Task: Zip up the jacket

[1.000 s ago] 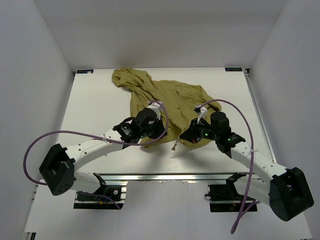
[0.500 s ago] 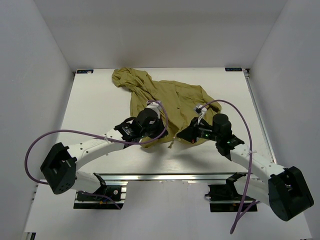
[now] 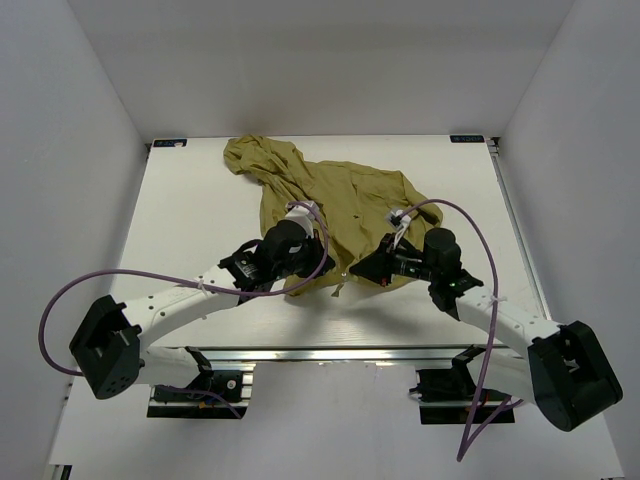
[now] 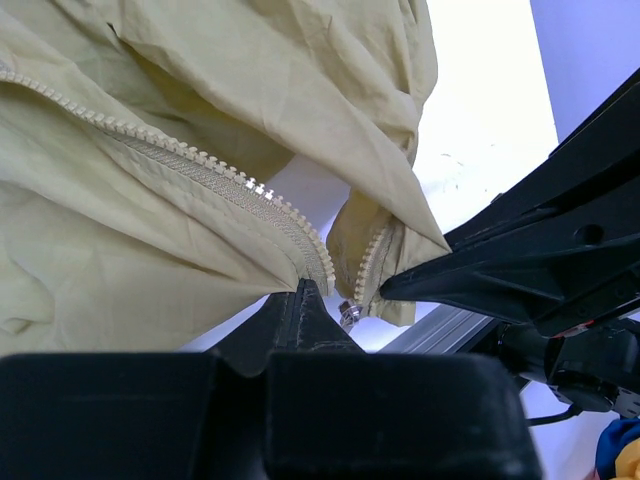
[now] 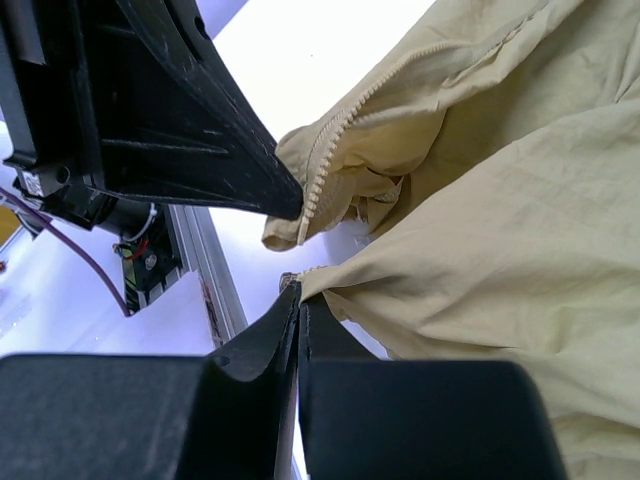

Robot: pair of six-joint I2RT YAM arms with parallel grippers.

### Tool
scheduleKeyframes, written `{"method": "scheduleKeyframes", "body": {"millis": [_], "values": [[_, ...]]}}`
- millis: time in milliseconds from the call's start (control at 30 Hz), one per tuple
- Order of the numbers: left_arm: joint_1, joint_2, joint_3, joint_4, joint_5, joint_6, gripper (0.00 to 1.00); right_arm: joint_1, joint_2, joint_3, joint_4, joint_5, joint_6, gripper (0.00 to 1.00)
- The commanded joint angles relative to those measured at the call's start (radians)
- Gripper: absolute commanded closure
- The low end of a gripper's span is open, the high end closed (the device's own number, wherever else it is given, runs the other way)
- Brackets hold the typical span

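The olive-yellow jacket (image 3: 350,200) lies rumpled at mid table, hood at the far left. Its open front hem is lifted near the table's front. My left gripper (image 3: 322,268) is shut on the bottom end of one zipper edge (image 4: 200,170); the fingertips (image 4: 303,297) pinch right under the teeth. A small metal slider (image 4: 348,315) hangs beside them. My right gripper (image 3: 358,272) is shut on the other front edge of the jacket (image 5: 500,230), pinched at the hem corner (image 5: 298,290). The two grippers' tips nearly meet, a narrow gap between the zipper ends.
An aluminium rail (image 3: 330,352) runs along the table's near edge, just below both grippers; it also shows in the right wrist view (image 5: 205,270). Purple cables (image 3: 470,225) loop over both arms. White walls enclose the table on three sides.
Both grippers have kept their hold on the hem. The left elbow has swung a little left, and the dangling zipper end has shifted left and slightly up. The two ends are closer together.
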Motion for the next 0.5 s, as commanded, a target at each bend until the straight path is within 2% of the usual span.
{"method": "scheduleKeyframes", "body": {"millis": [0, 467], "values": [[-0.003, -0.041, -0.006, 0.029, 0.006, 0.006, 1.00, 0.002, 0.008, 0.004, 0.089, -0.019, 0.012, 1.00], [-0.003, -0.042, -0.020, 0.051, 0.016, 0.001, 1.00, 0.002, 0.040, 0.026, 0.101, -0.019, 0.014, 1.00]]}}
